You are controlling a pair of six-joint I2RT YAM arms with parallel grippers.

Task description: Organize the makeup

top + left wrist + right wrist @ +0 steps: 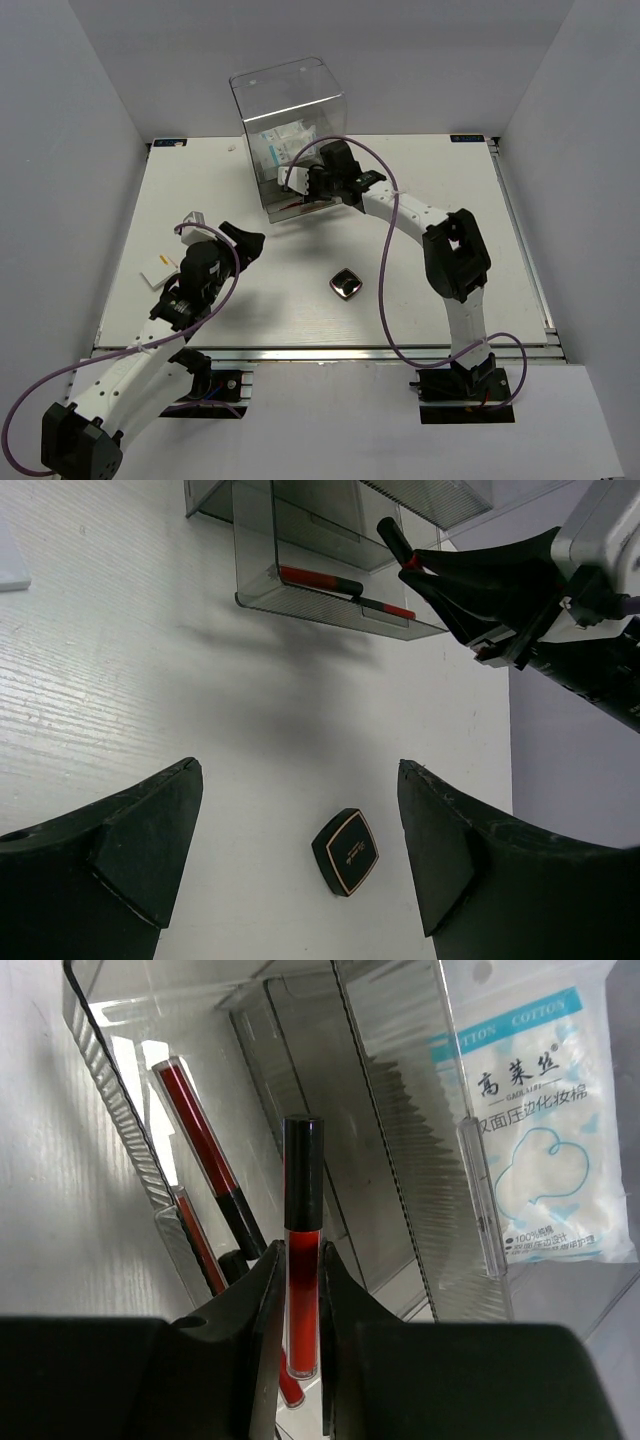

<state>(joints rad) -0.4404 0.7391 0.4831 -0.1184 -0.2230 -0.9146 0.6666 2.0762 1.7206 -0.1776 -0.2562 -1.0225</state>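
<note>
My right gripper (318, 186) is shut on a dark-red stick (302, 1260) with a black cap, held over the open bottom drawer (330, 605) of the clear acrylic box (290, 105). A second red stick (205, 1150) lies in that drawer and also shows in the left wrist view (318, 579). A white packet with blue print (540, 1130) stands inside the box. The dark compact (347, 285) lies on the table, and in the left wrist view (346, 852) it is between and beyond my fingers. My left gripper (298, 815) is open and empty, at the table's left (222, 238).
A flat white item lies left of my left gripper. The white table (450, 220) has a metal rail along its right edge. The right arm (455, 250) arches over the table's right half.
</note>
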